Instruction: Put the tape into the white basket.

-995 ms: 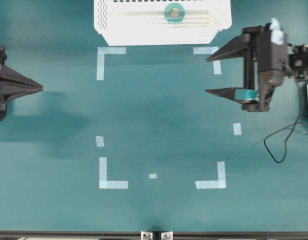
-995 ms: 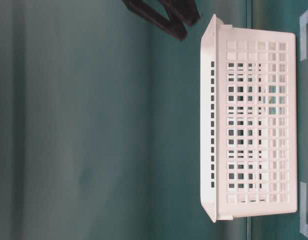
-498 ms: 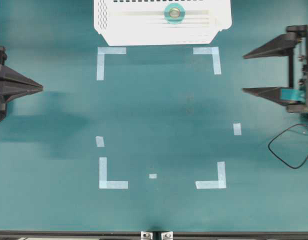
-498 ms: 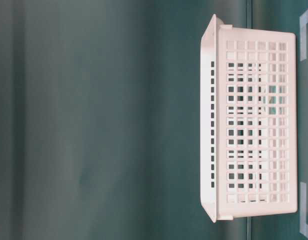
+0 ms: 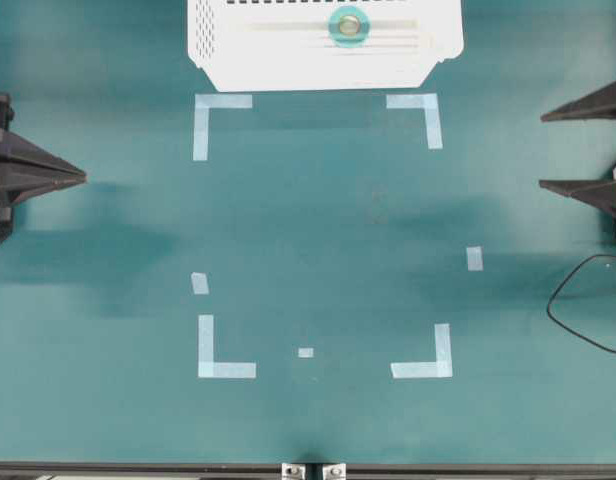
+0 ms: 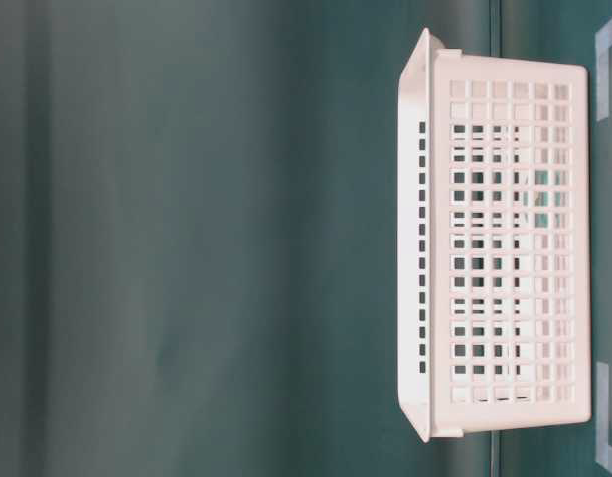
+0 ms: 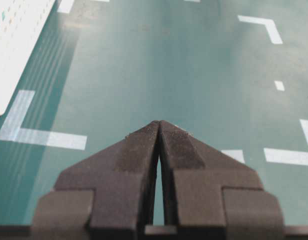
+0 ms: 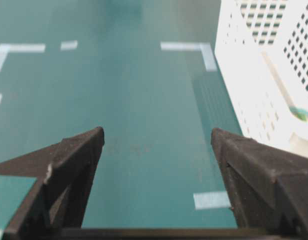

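At far left, the left black claw gripper (image 5: 80, 177) rests pinched together, empty. The small teal tape roll (image 5: 349, 25) lies inside the large white perforated plastic basket (image 5: 228, 50) at top centre. At far right, the right black claw gripper (image 5: 548, 150) gapes wide, holding nothing; the placing looks finished, with nothing left but parking the arm.

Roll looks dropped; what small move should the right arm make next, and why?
Probably none beyond settling at the table edge: the teal ring-shaped tape roll already lies inside the white perforated plastic basket, and the right gripper stands open, empty, well clear of it.
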Controlling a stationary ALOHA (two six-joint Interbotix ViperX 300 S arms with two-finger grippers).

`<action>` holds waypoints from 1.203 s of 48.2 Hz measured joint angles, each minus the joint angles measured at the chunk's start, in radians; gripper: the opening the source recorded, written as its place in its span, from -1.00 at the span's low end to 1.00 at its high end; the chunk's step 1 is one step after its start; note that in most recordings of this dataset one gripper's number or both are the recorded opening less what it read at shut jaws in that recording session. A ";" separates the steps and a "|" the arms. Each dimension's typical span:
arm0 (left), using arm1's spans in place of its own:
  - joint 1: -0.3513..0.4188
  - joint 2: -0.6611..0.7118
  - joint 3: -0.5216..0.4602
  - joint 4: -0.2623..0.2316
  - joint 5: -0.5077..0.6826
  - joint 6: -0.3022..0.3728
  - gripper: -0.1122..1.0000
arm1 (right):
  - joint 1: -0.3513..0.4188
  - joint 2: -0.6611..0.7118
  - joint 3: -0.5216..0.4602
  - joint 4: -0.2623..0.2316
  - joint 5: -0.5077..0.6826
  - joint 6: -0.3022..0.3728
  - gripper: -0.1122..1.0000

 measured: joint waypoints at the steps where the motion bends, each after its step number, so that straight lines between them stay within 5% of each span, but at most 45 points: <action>1: 0.000 0.000 0.000 0.000 0.002 0.000 -0.98 | 0.000 -0.003 0.005 0.000 0.002 0.000 0.83; 58: 0.048 -0.133 0.072 0.002 0.017 0.002 -0.98 | 0.002 -0.018 0.147 0.000 -0.012 0.005 0.83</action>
